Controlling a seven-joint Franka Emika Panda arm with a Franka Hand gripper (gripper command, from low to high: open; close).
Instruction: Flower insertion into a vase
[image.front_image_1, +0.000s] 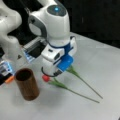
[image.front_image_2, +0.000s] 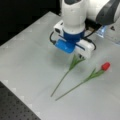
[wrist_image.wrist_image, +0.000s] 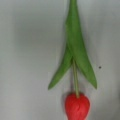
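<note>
Vase (image.front_image_1: 27, 84) upright on table (image.front_image_1: 105, 65), mouth open. Gripper (image.front_image_1: 53, 73) low beside vase, at view's right. Red flower (image.front_image_1: 46, 78) lying flat under gripper; second stem (image.front_image_1: 86, 83) just beyond.

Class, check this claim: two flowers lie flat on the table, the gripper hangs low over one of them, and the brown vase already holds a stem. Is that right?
Not quite. The vase holds no stem: in a front view its mouth is dark and bare. The rest stands: two flowers lie flat on the table, and the gripper hangs low over one.
</note>
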